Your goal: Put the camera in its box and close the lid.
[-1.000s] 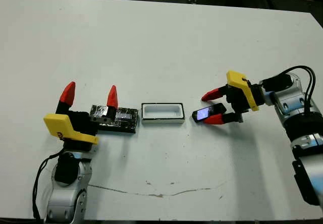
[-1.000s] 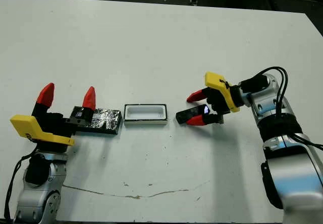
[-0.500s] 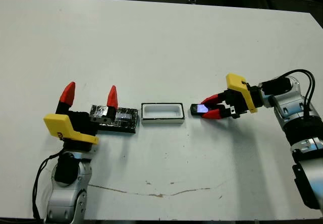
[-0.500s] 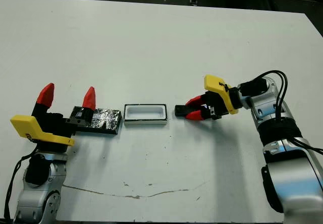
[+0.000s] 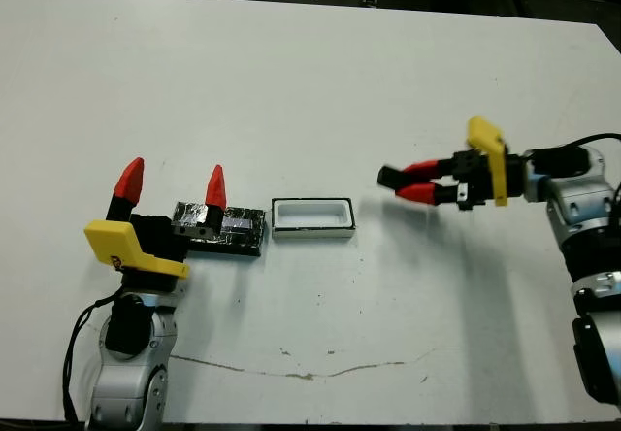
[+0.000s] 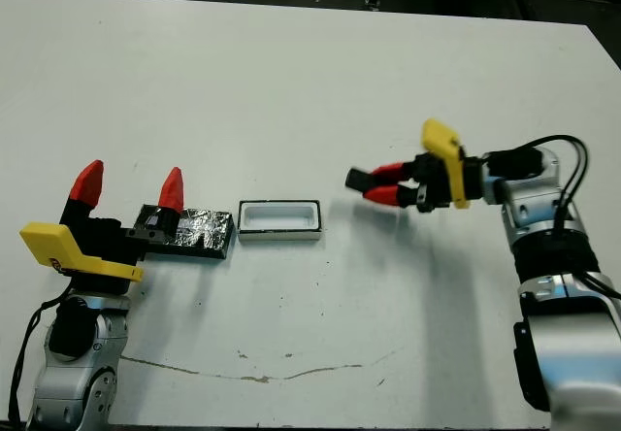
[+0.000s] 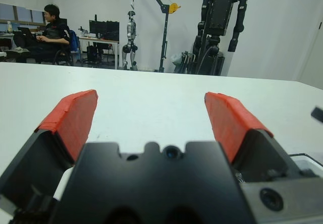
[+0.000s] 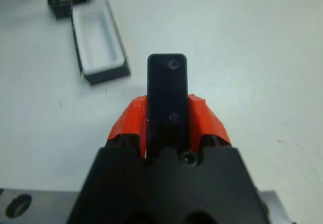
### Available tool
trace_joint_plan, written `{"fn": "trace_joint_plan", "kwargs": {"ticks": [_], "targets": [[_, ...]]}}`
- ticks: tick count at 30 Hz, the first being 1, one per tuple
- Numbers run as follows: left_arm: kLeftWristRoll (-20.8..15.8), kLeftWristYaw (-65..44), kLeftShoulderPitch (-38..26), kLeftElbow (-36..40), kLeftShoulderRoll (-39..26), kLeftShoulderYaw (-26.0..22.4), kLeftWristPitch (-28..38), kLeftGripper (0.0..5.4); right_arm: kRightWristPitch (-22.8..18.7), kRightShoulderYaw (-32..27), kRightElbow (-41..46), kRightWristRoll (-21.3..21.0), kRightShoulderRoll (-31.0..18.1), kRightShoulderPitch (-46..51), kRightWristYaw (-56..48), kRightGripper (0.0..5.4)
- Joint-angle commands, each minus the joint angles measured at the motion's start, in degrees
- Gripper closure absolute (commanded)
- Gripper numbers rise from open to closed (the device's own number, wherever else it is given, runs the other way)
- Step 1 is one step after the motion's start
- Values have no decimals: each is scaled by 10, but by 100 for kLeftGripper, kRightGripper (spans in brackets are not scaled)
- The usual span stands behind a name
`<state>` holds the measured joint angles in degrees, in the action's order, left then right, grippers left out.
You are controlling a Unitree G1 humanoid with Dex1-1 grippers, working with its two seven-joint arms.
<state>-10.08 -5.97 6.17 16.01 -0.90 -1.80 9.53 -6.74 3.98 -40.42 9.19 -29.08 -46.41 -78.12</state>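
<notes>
The white table (image 5: 310, 82) fills the view, wide and bare around the action; at its left edge sits the left gripper (image 5: 173, 186), fingers spread wide apart with nothing between them, the two red tips pointing away from the robot, the inner tip standing just over the near end of the lid; on the right, the right gripper (image 5: 415, 181) hangs above the table, fingers pointing toward the middle, clenched tight on the camera (image 8: 168, 98); in the right wrist view the dark bar stands straight out between the two red pads (image 8: 128, 122), its far end sticking out well past them; from the head views that free end shows as a small dark stub just beyond the red tips, clear of the surface, with a soft shadow below; the lid (image 5: 231, 227), black and crinkly, lies flat on the table just to the left of the box, the two almost touching; the box (image 5: 312, 216) sits open between lid and camera, white walls up, nothing inside it; the camera is held apart from it, to its right.
</notes>
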Motion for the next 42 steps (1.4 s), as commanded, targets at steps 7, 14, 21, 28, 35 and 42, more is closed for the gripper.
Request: {"fn": "trace_joint_plan", "kwargs": {"ticks": [7,14,21,28,35,42], "targets": [[7,2,7,-1,2,4,-5,0,-63,2,70,24,30,-22,39,374],[8,1,5,-6,1,2,3,0,-99,54,108,9,73,-33,46,374],[11,3,2,1,0,0,-2,0,-103,96,103,4,115,-43,34,374],[10,1,0,3,-2,-5,1,0,-123,127,135,-9,121,-37,43,374],[16,4,1,8,-1,-4,-6,0,-155,144,162,-5,128,-27,40,374],[4,1,1,9,2,-4,-11,0,-159,151,162,-3,138,-22,37,374]]}}
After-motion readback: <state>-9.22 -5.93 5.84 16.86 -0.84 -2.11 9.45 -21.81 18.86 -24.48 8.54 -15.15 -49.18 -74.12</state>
